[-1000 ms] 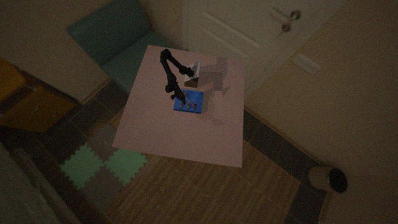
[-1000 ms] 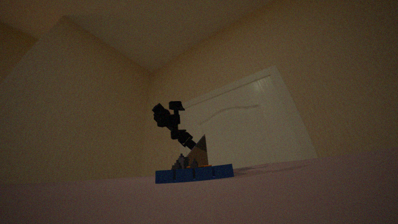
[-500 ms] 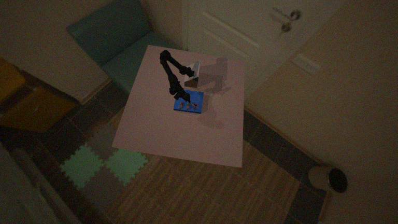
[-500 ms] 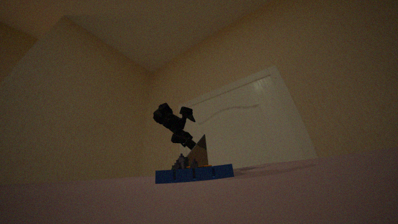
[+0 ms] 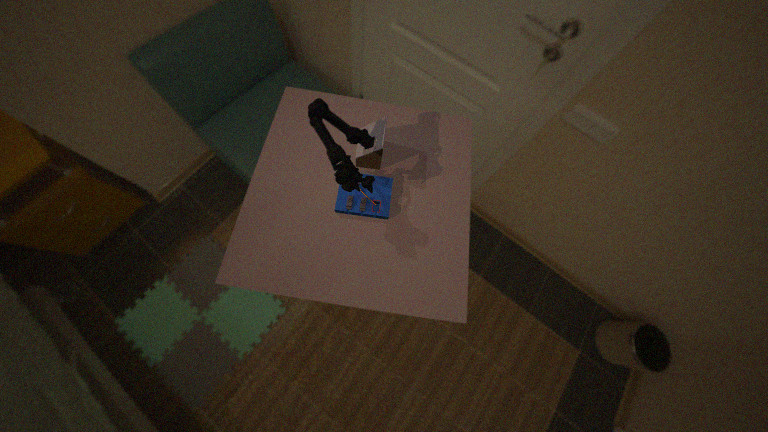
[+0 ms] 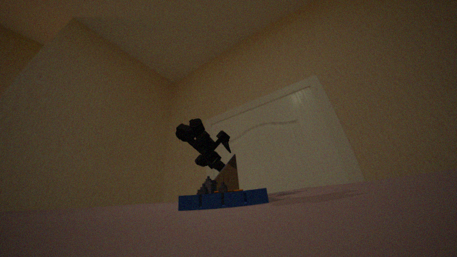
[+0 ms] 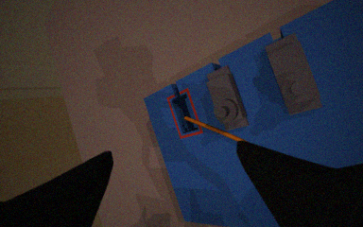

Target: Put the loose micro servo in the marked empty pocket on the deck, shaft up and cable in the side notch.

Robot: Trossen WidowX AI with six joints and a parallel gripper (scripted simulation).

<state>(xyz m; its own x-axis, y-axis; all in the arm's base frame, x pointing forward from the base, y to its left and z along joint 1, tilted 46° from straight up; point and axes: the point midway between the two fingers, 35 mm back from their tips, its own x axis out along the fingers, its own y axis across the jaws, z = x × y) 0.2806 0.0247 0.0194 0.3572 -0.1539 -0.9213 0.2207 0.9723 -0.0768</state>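
Observation:
The blue deck (image 5: pixel 385 185) (image 6: pixel 256 195) (image 7: pixel 321 142) lies on the table. Its marked empty pocket (image 7: pixel 180 107) has a red outline and is dark inside. An orange cable (image 5: pixel 369 197) (image 6: pixel 232 191) (image 7: pixel 217 130) runs across the deck, its far end over the pocket. The loose servo's body is not visible; in the wrist view the cable passes out of sight at my right finger. My gripper (image 5: pixel 369 182) (image 7: pixel 176 151) is open and empty above the deck, its fingers wide apart. In the wrist view the pocket shows beyond and between the fingertips.
Two grey servos (image 5: pixel 349 202) (image 7: pixel 228 98) (image 7: pixel 294 74) stand seated in the deck beside the pocket. A wedge-shaped block (image 5: pixel 369 159) (image 6: pixel 229 177) stands behind the deck, near the arm's base. The pink table (image 5: pixel 317 257) extends around the deck.

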